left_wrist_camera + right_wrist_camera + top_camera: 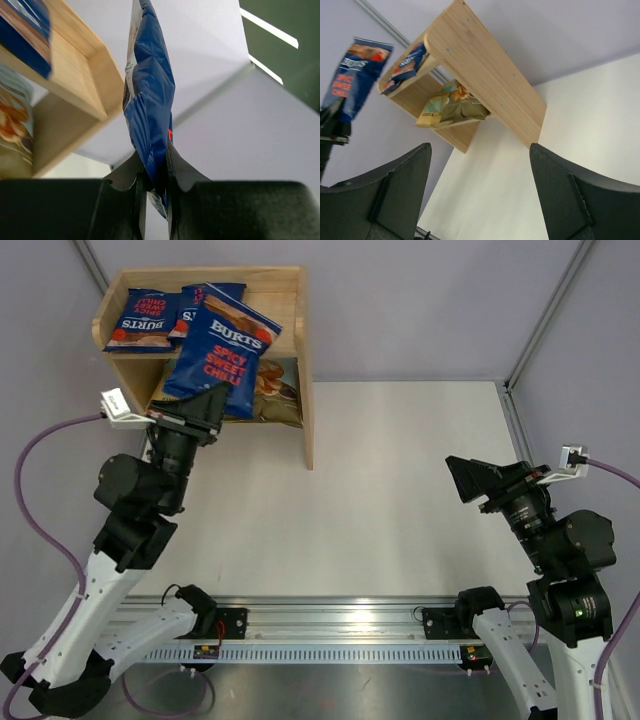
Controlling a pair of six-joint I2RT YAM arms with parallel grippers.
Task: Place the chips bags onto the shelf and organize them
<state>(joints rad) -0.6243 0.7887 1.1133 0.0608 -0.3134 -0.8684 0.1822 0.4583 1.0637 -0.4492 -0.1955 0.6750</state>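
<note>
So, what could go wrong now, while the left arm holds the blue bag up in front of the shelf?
1. The left end effector pinches the held Burts bag only at its bottom edge; it may slip or flop over.
2. The top tier of the shelf already carries two Burts bags at its left; the new one could land on them or push them instead of filling the bare right side.
</note>
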